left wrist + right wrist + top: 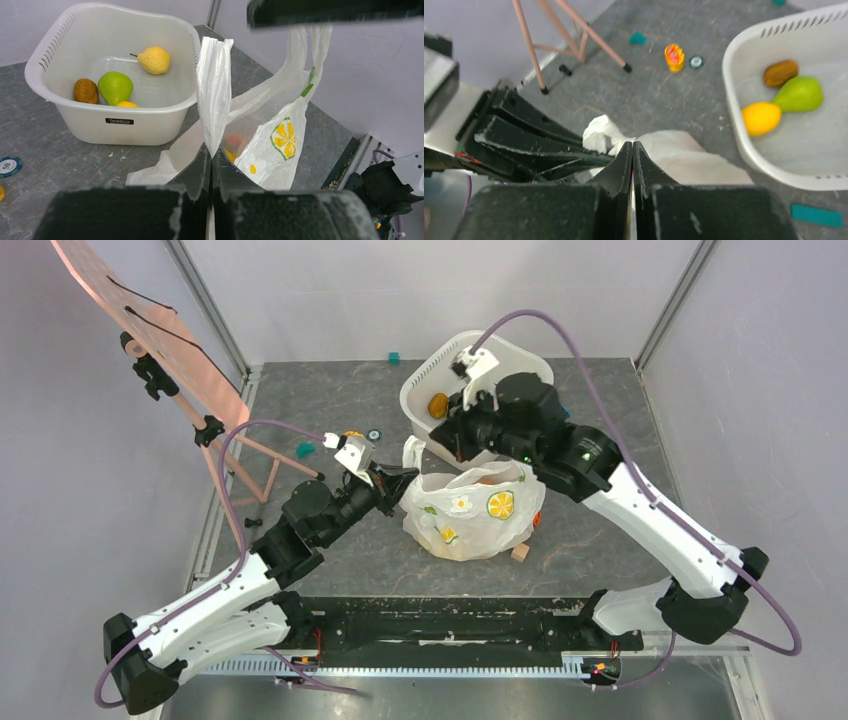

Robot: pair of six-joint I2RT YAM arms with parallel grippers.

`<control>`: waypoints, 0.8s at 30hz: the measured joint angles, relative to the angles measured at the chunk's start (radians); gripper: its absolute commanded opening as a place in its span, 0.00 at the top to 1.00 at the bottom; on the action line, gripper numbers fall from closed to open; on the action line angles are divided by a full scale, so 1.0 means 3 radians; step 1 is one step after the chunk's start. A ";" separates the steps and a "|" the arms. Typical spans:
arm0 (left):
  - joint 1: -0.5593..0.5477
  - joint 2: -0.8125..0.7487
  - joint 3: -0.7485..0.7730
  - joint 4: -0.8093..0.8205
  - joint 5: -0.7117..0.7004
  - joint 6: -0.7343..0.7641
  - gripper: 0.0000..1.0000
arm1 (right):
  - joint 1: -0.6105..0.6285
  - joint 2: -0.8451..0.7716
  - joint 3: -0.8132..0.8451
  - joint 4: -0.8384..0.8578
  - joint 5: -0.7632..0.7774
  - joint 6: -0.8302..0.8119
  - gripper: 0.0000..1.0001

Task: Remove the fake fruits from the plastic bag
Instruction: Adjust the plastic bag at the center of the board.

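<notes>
The plastic bag (470,515) with lemon prints lies mid-table, its mouth open. My left gripper (397,480) is shut on one loop handle (214,85), which sticks up past its tips (210,150). My right gripper (452,438) is shut and empty, above the bag. Through the bag's mouth I see a reddish fruit (234,140) and a yellow one (229,155). A green pear (115,86), a yellow fruit (154,60), a brown one (86,90) and an orange one (127,104) lie in the tub.
The rigid white tub (420,390) stands just behind the bag, close to my right gripper. A pink stand (200,410) leans at the far left. Small toy blocks (305,449), a chip (373,435) and a wooden block (520,553) lie around the bag.
</notes>
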 measured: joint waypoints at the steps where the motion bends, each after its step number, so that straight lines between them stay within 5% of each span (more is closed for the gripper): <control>1: 0.0000 0.0000 0.0000 0.0000 0.0000 -0.0005 0.98 | 0.0084 0.0045 -0.0010 -0.0055 0.0041 0.0005 1.00; 10: 0.0000 -0.0008 -0.0020 0.0005 -0.0011 -0.0010 0.98 | 0.0186 -0.0008 -0.0641 -0.0315 0.0717 0.0010 1.00; 24: 0.0000 -0.0175 -0.0420 0.0102 0.0074 -0.0037 0.98 | 0.0187 -0.0811 -0.2191 -0.0159 0.0758 0.0244 1.00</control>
